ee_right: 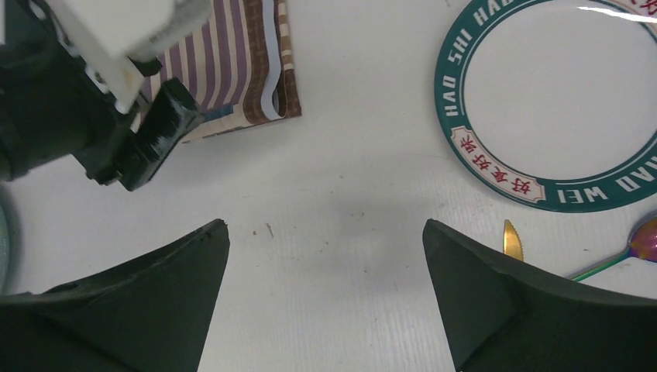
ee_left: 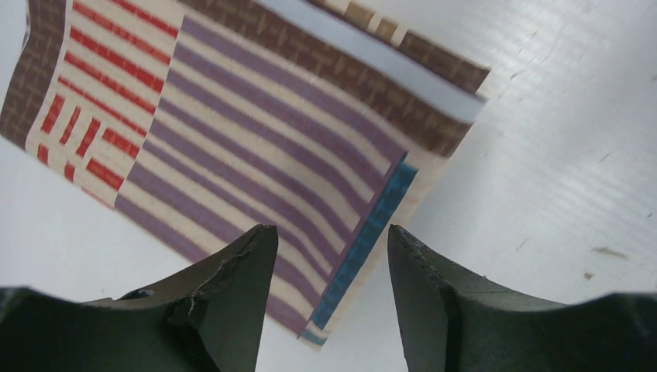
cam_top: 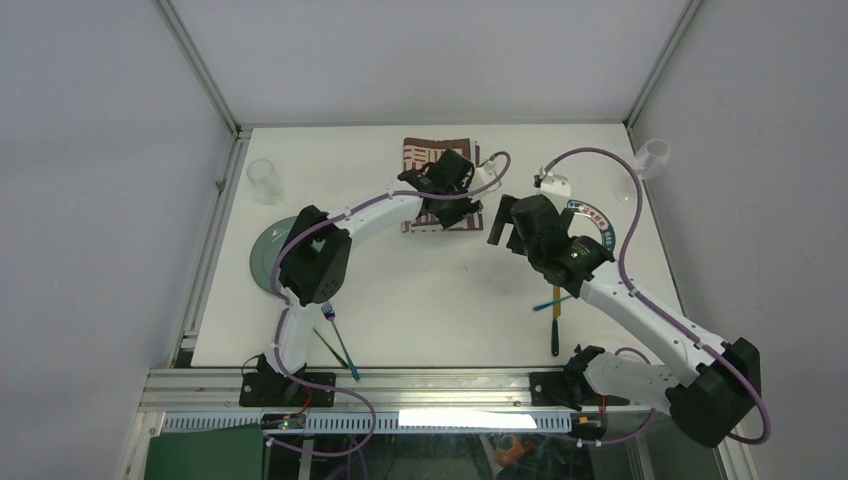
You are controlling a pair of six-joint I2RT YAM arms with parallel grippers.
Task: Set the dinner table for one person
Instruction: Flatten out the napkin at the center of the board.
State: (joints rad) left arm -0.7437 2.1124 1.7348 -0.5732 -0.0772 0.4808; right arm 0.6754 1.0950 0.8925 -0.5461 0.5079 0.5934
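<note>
The dinner table (cam_top: 440, 300) is a white tabletop with aluminium rails. A striped placemat (cam_top: 425, 152) lies at its far middle, also in the left wrist view (ee_left: 256, 124) and the right wrist view (ee_right: 240, 70). My left gripper (cam_top: 447, 205) hovers over the mat's near part, open and empty (ee_left: 329, 232), its jaws either side of the blue-edged corner. My right gripper (cam_top: 505, 228) is open and empty over bare table (ee_right: 325, 225), to the right of the mat. A white plate with a green lettered rim (cam_top: 607, 228) lies behind it (ee_right: 542, 194).
A grey-green plate (cam_top: 262, 255) lies left, partly under my left arm. Clear cups stand at far left (cam_top: 265, 182) and far right (cam_top: 652, 157). A black-handled knife (cam_top: 556, 325) and a spoon (ee_right: 643, 236) lie near the right arm; thin utensils (cam_top: 340, 345) lie front left.
</note>
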